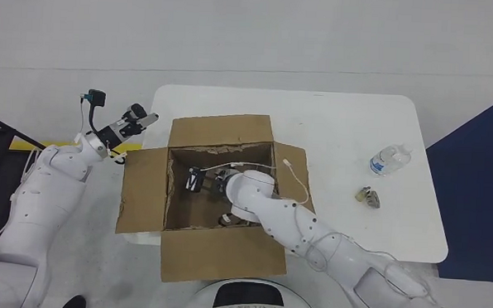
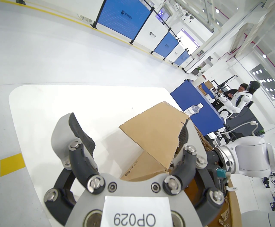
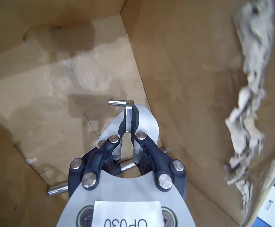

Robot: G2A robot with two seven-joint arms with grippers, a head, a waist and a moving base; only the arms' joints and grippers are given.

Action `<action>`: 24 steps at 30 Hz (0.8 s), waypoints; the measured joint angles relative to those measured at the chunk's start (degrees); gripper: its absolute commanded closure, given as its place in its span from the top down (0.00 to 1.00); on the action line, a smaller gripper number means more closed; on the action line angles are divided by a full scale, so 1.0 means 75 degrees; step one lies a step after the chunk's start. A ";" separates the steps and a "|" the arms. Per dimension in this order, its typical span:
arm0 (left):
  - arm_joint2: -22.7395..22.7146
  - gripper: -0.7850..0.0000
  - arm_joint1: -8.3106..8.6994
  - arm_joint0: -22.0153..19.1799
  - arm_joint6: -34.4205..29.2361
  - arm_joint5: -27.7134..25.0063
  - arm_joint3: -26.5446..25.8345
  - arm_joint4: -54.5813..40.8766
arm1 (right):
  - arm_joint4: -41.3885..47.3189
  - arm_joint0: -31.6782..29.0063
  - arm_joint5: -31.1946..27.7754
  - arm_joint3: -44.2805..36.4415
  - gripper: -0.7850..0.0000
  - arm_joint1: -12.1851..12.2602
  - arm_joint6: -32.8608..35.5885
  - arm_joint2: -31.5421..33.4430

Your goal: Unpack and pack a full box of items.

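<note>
The metal piece (image 3: 126, 111), shiny and small, sits right at the tip of the right gripper (image 3: 129, 115), down inside the cardboard box (image 3: 182, 75) close to a corner where wall meets floor. The fingers are clenched on its flat tab, which runs along the line of the fingers. At the tab's far end a short round pin sticks out sideways, square to the fingers and about level with the box floor. A second bright rod (image 3: 58, 190) lies low under the gripper's body; whether it belongs to the same piece I cannot tell.

The box wall stands just beside the grasp, and torn grey lining (image 3: 247, 107) hangs along a flap edge.

In the top view the box (image 1: 218, 132) stands open on the white table (image 1: 339, 117), a white cable (image 1: 295, 177) draped over its flap. The left gripper (image 2: 129, 126) hangs spread wide and holding nothing at the box's outer corner flap. Well apart on the table lie a water bottle (image 1: 390, 159) and a small brown object (image 1: 369, 197)
</note>
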 measured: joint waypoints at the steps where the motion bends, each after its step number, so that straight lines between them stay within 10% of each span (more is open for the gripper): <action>1: 0.0000 1.00 0.0000 0.0000 0.0000 0.0000 0.0000 0.0000 | -0.0003 -0.0090 -0.0074 -0.0084 0.00 0.0045 0.0001 0.0092; 11: 0.0000 1.00 0.0000 0.0000 0.0000 0.0000 0.0000 0.0000 | -0.0201 -0.0868 -0.0663 -0.1202 0.00 0.0368 -0.0330 0.0711; 24: 0.0000 1.00 0.0000 0.0000 0.0000 0.0000 0.0000 0.0000 | -0.3092 -0.4256 -0.0449 -0.6087 0.00 0.1339 -0.1288 0.2370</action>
